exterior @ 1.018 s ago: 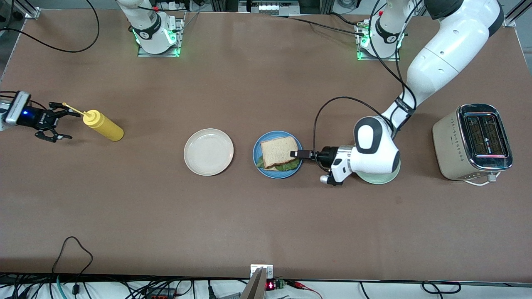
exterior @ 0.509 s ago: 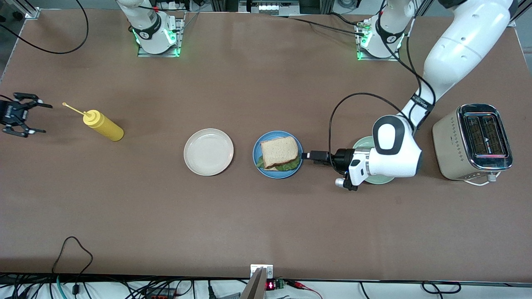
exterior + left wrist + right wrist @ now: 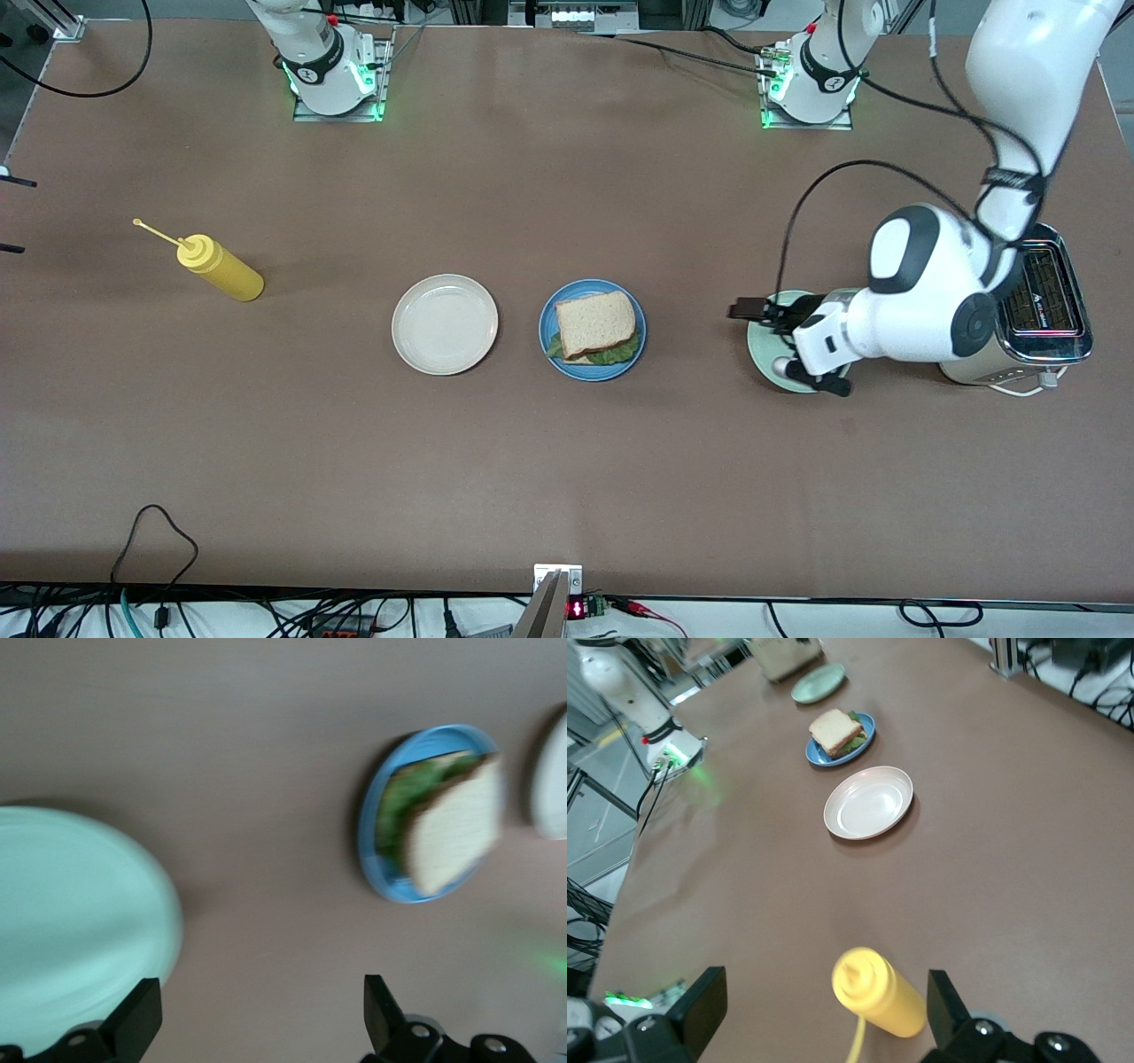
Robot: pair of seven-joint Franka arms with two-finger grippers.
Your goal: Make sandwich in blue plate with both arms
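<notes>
The sandwich sits finished on the blue plate at mid-table: top slice over lettuce and a lower slice, touched by nothing. A second ago the left gripper had its fingertips at the top slice's edge; it has since let go and pulled back toward the left arm's end of the table, and now hangs over the mint plate, jaws wide apart and empty. The right gripper has also drawn away from the mustard bottle to the table's edge, jaws open and empty. The white plate beside the blue one is bare. With both arms retreating, the assembly looks complete.
</notes>
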